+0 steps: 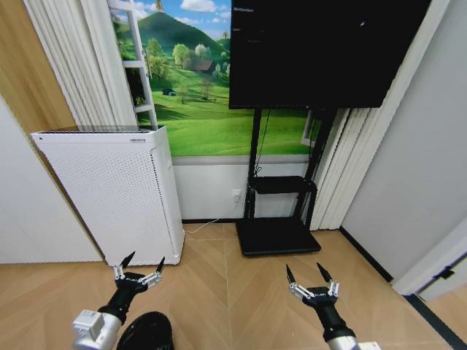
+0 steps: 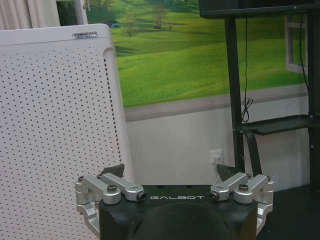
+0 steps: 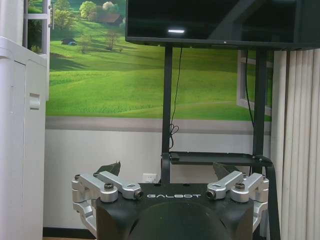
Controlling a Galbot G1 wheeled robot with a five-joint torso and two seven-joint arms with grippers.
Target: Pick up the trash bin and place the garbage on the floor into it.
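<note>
Wood-patterned floor (image 1: 219, 292), laid in a herringbone pattern, is seen before a wall covered by a green meadow mural (image 1: 197, 109). Landmark: white perforated appliance (image 1: 117, 197), standing upright against the wall on the robot's left.

- Trash bin (image 1: 146, 332): black, round, partly cut off at the lower edge of the head view. It is set on the floor in front of the appliance, near its front corner, just beside the left arm.
- Left end effector (image 1: 139, 266): held low in front of the appliance's lower front corner, above the bin and apart from it. Its two dark pointed fingers are spread wide and nothing is gripped. The same spread is seen in the left wrist view (image 2: 171, 175), with the appliance's dotted panel (image 2: 55, 135) close beside it.
- Right end effector (image 1: 309, 275): held over bare floor well to the right of the appliance, in front of the stand's base. Fingers are spread apart, released, with nothing between them; confirmed in the right wrist view (image 3: 167, 170).
- Black screen (image 1: 321, 51) on a black stand (image 1: 277, 233): placed right of the appliance, against the wall.
- White cable (image 1: 208, 226): run along the floor from the appliance toward a wall socket (image 1: 236, 195).
</note>
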